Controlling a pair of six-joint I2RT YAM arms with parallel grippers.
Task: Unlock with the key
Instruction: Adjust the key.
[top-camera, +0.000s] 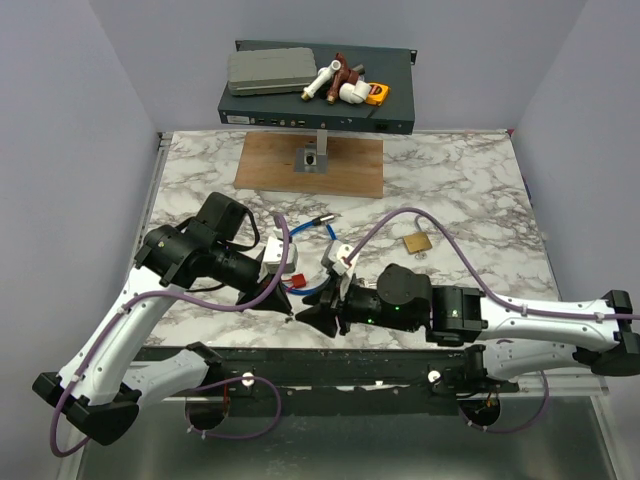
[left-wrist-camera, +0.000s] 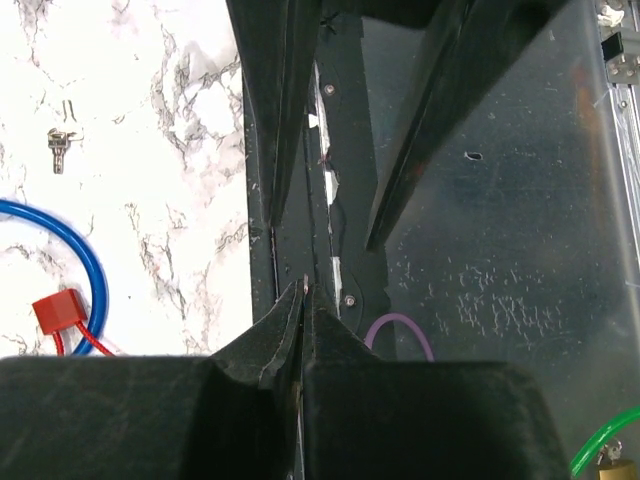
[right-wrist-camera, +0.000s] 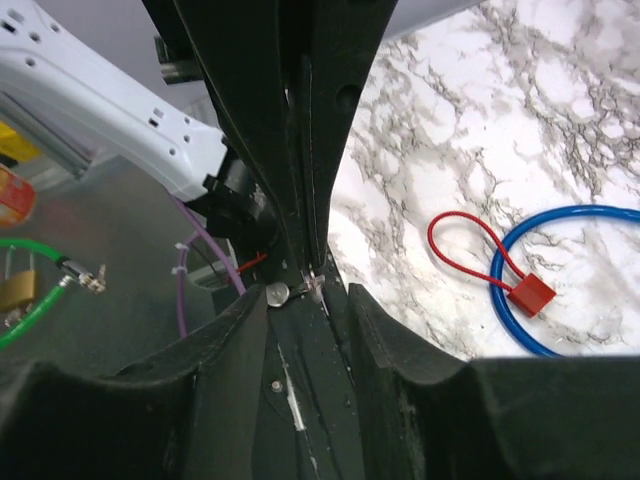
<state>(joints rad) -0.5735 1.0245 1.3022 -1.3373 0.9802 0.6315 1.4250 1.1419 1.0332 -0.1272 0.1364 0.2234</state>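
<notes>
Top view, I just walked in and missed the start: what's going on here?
The two arms meet tip to tip at the near edge of the table. The left gripper has its jaws shut; the right gripper faces it with jaws apart. A small silver key is held above the marble, in the left grip, and the padlock sits untouched farther right.

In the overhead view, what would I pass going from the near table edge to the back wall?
Left fingers and right fingers, tips close together → brass padlock → wooden board → black rack unit.
</notes>
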